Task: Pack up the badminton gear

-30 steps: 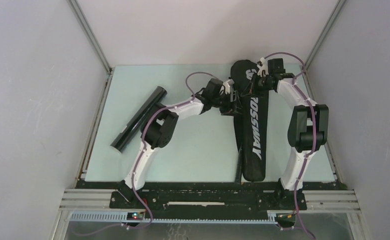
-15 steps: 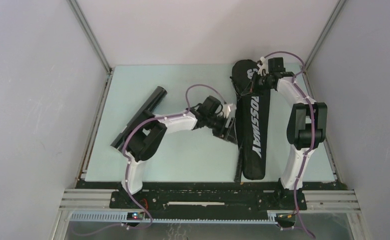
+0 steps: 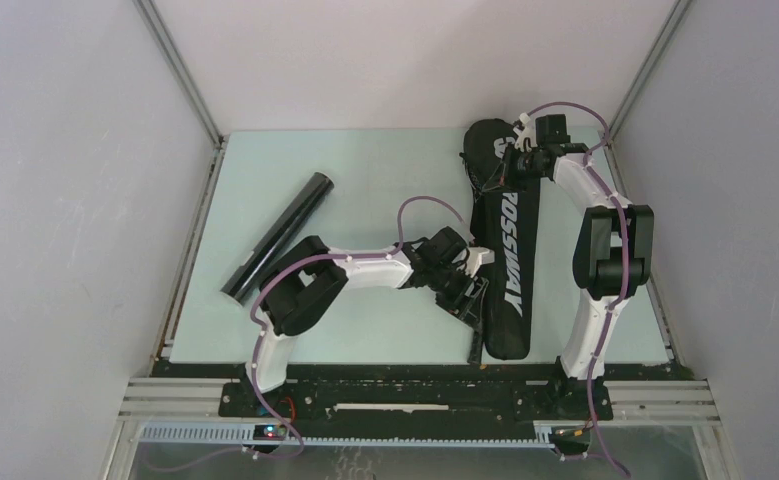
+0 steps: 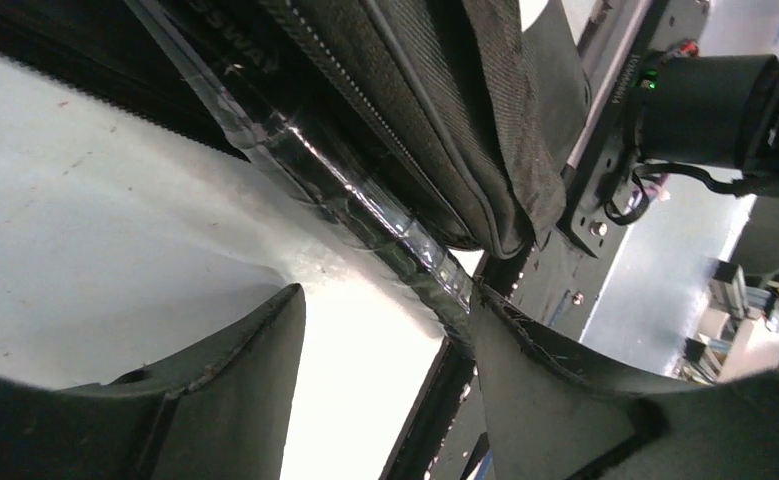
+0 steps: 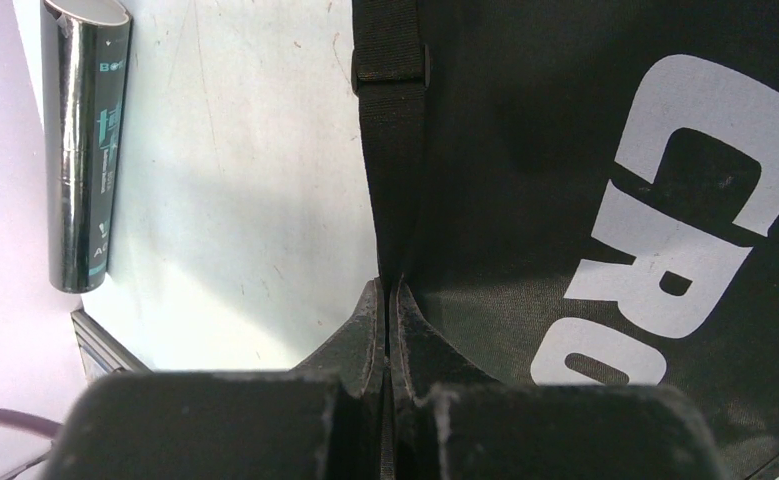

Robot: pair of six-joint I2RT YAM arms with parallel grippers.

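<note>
The black CROSSWAY bag [image 3: 510, 262] lies lengthwise at the right of the table. A racket handle in clear wrap [image 3: 476, 341] sticks out of its near end, and it also shows in the left wrist view [image 4: 360, 185] under the bag's zip edge [image 4: 435, 110]. My left gripper [image 3: 471, 298] is open beside the bag's left edge, its jaws [image 4: 385, 305] astride the handle's end, one finger touching it. My right gripper [image 3: 493, 172] is shut on the bag's black strap [image 5: 390, 130] at the far end. The black tube [image 3: 277, 237] lies at the left. No shuttlecocks show.
Grey walls close in the table on three sides. A black rail [image 3: 415, 385] runs along the near edge, just beyond the handle's end. The right arm's base [image 4: 705, 110] stands just to the right of the bag's near end. The tube also shows in the right wrist view [image 5: 83, 140].
My left gripper has moved along the bag's left edge from its wide far part down to the narrow near end. The right gripper has not moved.
</note>
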